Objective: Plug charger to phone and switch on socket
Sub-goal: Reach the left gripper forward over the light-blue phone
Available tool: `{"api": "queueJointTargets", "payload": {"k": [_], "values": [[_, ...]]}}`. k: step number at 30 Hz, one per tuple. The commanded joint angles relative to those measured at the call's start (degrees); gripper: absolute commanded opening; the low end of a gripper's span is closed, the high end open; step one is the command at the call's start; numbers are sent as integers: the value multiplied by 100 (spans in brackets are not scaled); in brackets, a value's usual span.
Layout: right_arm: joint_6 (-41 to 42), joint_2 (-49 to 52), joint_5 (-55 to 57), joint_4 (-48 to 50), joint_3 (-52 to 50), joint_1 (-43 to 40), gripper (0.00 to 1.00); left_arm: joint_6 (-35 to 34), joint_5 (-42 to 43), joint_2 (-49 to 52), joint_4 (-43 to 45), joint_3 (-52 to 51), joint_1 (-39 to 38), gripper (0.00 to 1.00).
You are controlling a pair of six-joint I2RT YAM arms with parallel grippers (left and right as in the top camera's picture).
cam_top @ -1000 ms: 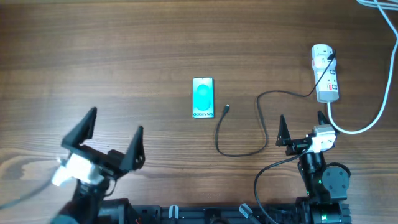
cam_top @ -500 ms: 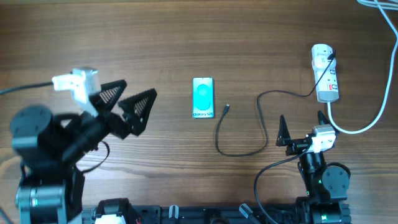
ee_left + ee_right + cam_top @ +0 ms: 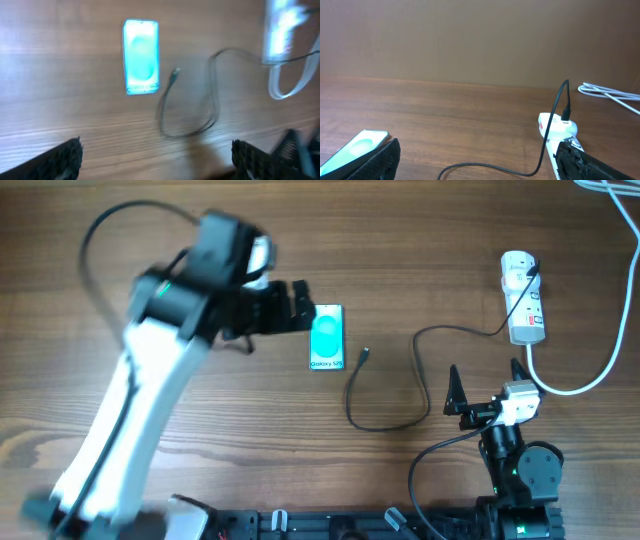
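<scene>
Operator: Left arm point(image 3: 130, 430) has swung from the near-left corner out across the table point(image 3: 420, 240). Half a second ago its tool point(image 3: 300, 306) was well left of the phone; now it hangs just beside the phone's left edge. Right arm: unchanged. Tool status?

Technician: Left tool: fingers spread wide with nothing between them, confirmed in its wrist view. Right tool point(image 3: 485, 380): also spread and empty, at the near edge of the table, near the cable loop.

Operator: Locations, large to small?

Technician: Socket point(image 3: 522, 310): far right, with a thick white cord point(image 3: 600, 375) trailing off. Phone point(image 3: 326, 337): flat at centre, screen lit, small-text edge toward the robot. Charger point(image 3: 385, 428): runs from the socket in a loop. Its connector tip point(image 3: 364, 356) lies just right of the phone's lower corner, not touching.

Operator: Procedure for this step?

Technician: Judged step: approach to steady the phone.
- Lower the left tool squarely over the phone's long edges.
- Clamp lightly so the phone cannot slide.
- Leave the near edge free, since the port is presumably there.
- Align the tip before pushing, because a thin cable will likely buckle.

Operator: Containers?

Technician: None in view. The nearest equivalent is the socket, which holds a black plug point(image 3: 533, 272). Switch position: cannot tell.
</scene>
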Motion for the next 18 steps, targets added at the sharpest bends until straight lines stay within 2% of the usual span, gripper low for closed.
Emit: {"api": "queueJointTargets", "payload": {"k": [1, 3, 7, 10, 18], "values": [[-103, -48, 15, 11, -7, -15, 100, -76, -269, 1167, -341, 828, -356, 100], [-103, -48, 15, 11, -7, -15, 100, -74, 81, 1482, -87, 828, -481, 100], [-101, -48, 15, 11, -7, -15, 100, -151, 70, 1941, 44, 813, -645, 100], [-101, -48, 15, 11, -7, -15, 100, -577, -409, 2339, 17, 813, -656, 100], [-101, -48, 15, 11, -7, -15, 100, -695, -444, 3104, 376, 813, -721, 100]]}}
